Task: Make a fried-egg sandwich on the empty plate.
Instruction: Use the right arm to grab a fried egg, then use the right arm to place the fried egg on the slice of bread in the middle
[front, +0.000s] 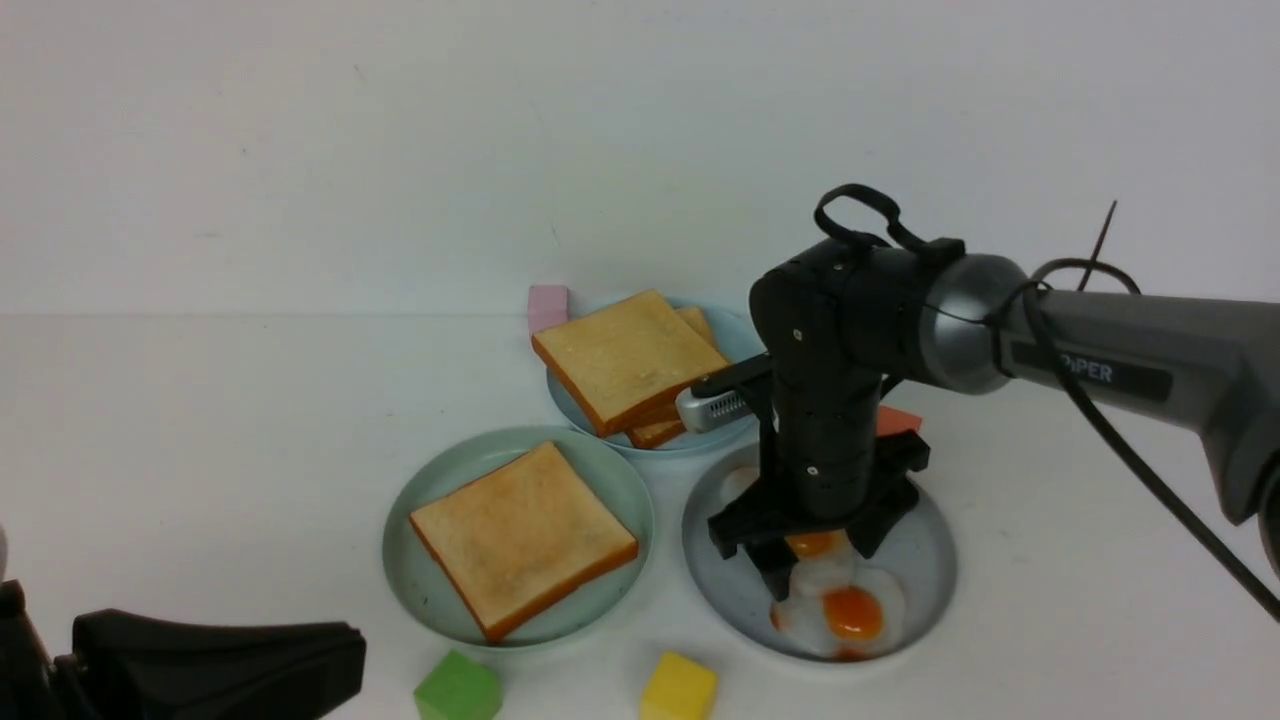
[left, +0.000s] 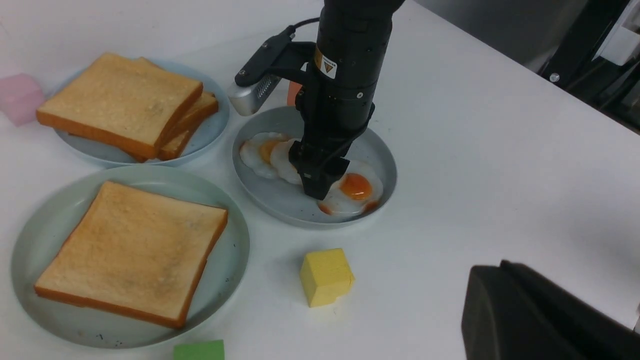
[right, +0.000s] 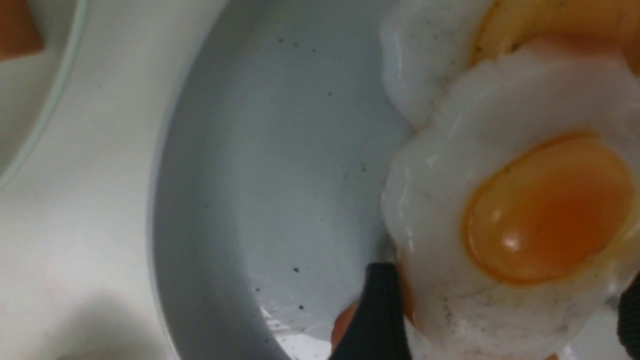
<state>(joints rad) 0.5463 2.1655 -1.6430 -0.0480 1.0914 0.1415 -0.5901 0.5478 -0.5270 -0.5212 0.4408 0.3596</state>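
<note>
The mint-green plate (front: 610, 480) (left: 235, 250) carries one toast slice (front: 522, 538) (left: 132, 252). No fried-egg sandwich is in view. To its right, a grey-blue plate (front: 925, 560) (left: 280, 195) (right: 280, 175) holds overlapping fried eggs (front: 852, 612) (left: 356, 186) (right: 545, 210). My right gripper (front: 820, 565) (left: 325, 185) (right: 500, 325) points straight down into that plate. It is open, its fingers (right: 375, 315) straddling the white of one egg at plate level. At the near left edge my left gripper (front: 340, 650) (left: 487, 272) rests shut, holding nothing.
A stack of toast slices (front: 625, 360) (left: 120, 100) lies on a light-blue plate (front: 735, 335) behind the other two plates. A pink block (front: 547, 305) sits at the back. A green block (front: 458, 688) and a yellow block (front: 680, 688) sit near the front. An orange block (front: 897, 420) shows behind the right arm.
</note>
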